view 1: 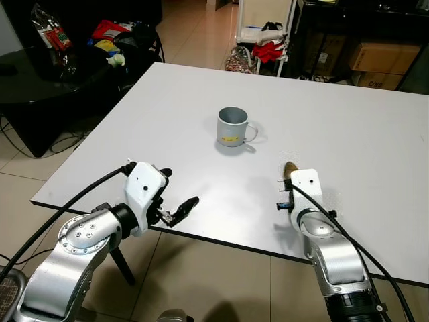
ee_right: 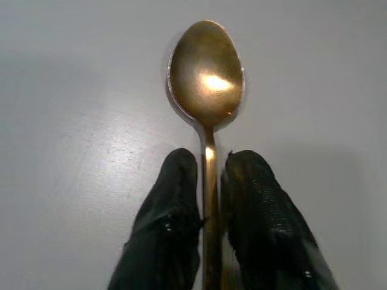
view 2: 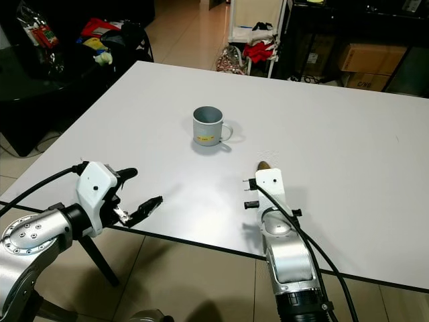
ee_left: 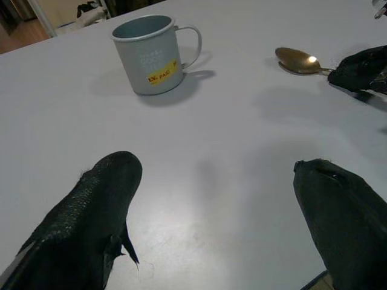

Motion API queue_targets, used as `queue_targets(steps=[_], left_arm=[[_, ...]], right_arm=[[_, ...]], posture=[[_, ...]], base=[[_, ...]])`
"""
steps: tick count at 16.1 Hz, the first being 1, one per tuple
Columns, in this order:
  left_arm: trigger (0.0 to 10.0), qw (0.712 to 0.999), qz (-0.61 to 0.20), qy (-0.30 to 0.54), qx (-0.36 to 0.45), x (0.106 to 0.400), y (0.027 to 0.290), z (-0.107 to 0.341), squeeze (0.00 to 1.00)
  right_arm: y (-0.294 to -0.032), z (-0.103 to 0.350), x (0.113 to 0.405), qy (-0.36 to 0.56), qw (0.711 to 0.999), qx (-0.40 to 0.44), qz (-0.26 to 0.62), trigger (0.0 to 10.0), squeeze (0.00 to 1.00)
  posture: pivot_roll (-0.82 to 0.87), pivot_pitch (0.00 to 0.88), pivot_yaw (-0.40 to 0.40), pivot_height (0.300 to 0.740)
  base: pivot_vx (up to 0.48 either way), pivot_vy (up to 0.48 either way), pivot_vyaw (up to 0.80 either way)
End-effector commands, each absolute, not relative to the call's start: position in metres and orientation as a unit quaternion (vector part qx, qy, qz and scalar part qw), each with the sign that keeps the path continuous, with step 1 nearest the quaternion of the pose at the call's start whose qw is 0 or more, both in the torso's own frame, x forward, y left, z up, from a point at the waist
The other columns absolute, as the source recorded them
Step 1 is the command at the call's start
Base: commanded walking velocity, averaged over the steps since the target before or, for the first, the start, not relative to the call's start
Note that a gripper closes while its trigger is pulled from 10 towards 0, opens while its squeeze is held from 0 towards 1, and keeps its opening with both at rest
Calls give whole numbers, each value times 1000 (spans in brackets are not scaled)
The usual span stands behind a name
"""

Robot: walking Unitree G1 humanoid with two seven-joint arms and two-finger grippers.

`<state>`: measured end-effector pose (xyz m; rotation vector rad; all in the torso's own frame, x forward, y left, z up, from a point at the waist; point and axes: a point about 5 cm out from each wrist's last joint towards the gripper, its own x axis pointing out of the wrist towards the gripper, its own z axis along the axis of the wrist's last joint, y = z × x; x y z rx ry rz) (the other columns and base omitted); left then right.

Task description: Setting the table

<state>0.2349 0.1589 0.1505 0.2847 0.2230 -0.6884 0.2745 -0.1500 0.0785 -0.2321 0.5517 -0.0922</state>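
Your right claw [ee_right: 208, 226] is pinching the handle of a gold spoon [ee_right: 206, 78], whose bowl points away from the wrist and lies low over the white tabletop [view 1: 167, 107] (whether it touches, you can't tell from here). The grey mug [view 1: 233, 127] with its yellow sticker stands upright farther out, between the two arms, handle toward the right. Your left claw [ee_left: 224, 211] hovers at the near edge, fingers spread wide and empty.
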Motion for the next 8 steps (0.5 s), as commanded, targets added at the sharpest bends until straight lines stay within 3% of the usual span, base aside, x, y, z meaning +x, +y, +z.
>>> queue_targets(steps=[1,8], left_arm=[[10000,923,-341,104,143,233,157,154,0],[10000,945,-289,58,144,246,172,173,0]], right_arm=[[-150,70,269,299,947,-107,-42,10000,1000],[-153,127,262,192,979,-62,-23,10000,1000]], posture=[[186,0,14,740],[173,0,21,740]], base=[[0,0,0],[0,0,0]])
